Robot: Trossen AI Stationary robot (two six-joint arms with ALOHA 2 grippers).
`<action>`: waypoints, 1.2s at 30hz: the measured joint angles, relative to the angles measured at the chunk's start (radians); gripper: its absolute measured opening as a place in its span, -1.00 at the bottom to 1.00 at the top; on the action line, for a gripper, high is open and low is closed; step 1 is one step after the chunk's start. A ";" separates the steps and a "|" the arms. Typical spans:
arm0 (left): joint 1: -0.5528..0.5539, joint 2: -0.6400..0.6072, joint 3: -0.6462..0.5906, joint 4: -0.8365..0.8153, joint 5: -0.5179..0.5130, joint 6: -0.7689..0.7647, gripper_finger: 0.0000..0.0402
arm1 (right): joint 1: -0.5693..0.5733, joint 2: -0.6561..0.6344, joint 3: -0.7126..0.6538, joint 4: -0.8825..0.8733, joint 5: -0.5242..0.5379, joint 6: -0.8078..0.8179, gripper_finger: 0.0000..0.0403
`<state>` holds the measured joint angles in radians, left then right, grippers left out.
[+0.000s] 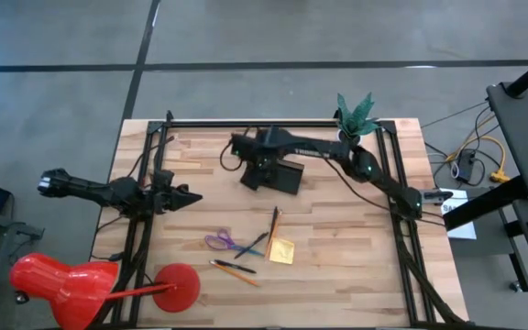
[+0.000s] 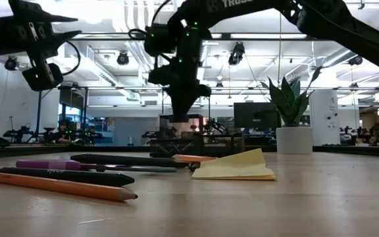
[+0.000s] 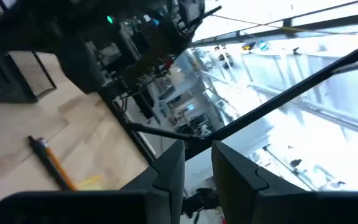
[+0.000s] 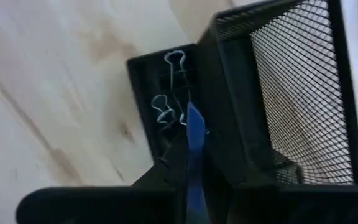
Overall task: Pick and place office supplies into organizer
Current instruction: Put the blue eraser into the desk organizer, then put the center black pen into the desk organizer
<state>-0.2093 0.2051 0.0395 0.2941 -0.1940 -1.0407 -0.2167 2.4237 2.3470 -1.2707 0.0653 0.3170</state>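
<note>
Wooden tabletop (image 1: 337, 266) under bright ceiling lights, and the action is at the back: the right gripper (image 1: 253, 174) hangs directly over the black mesh organizer (image 1: 282, 176), fingers pinched together and pointing down at the caddy's low compartment, where binder clips (image 4: 169, 93) sit. The taller mesh cup lies just beside it. Out front, still on the table: purple-handled scissors (image 1: 221, 242), a yellow sticky-note pad (image 1: 281, 250), an orange pencil (image 1: 273, 225) and another pencil and dark pen (image 1: 232, 269) lying close together. Left gripper (image 1: 189, 195) hovers at the left side, fingers nearly closed, empty. Red lamp (image 1: 71, 284) at the near-left corner, potted plant (image 1: 356, 115) at the back.
</note>
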 joint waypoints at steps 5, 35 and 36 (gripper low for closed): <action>0.000 -0.034 0.000 -0.003 0.003 -0.001 -0.67 | -0.008 0.000 0.000 -0.001 -0.091 -0.046 -0.93; 0.000 -0.020 0.000 -0.007 -0.179 0.010 -0.67 | 0.085 -0.038 0.009 -0.037 -0.123 -0.313 -0.09; 0.000 -0.020 0.000 -0.006 -0.177 0.010 -0.67 | 0.110 -0.047 0.004 -0.058 -0.116 -0.375 -0.10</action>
<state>-0.2092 0.1847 0.0395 0.2884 -0.3709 -1.0304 -0.1070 2.3764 2.3507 -1.3283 -0.0508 -0.0580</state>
